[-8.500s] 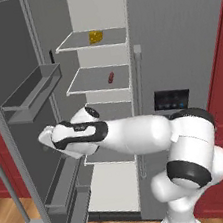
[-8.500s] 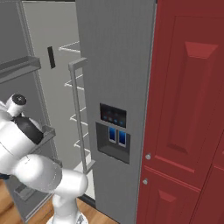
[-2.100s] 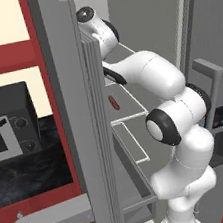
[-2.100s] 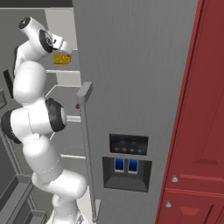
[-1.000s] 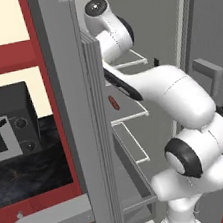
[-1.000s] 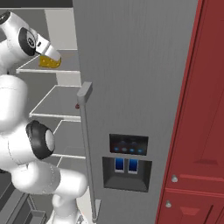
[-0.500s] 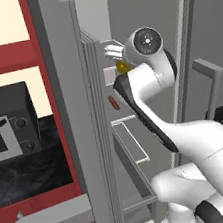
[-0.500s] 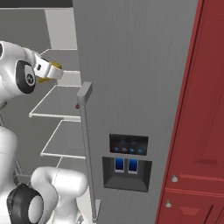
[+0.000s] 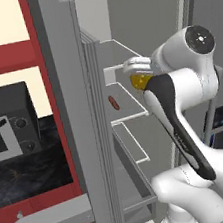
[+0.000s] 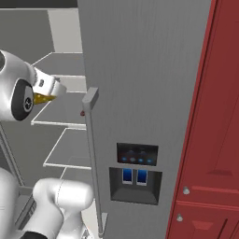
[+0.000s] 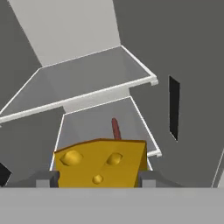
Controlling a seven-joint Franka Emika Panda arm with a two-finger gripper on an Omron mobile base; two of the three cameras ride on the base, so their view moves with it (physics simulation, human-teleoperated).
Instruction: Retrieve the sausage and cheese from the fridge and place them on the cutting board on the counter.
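1. The jaws are seen clamped on the cheese, one finger pressed at each side of the yellow wedge.
2. The cheese is carried in the air, off the fridge shelf.
3. The sausage is left lying on the shelf below that one.
4. Judged step: cheese retrieval. Next, the wedge must be brought clear of the fridge and taken to the tabletop.
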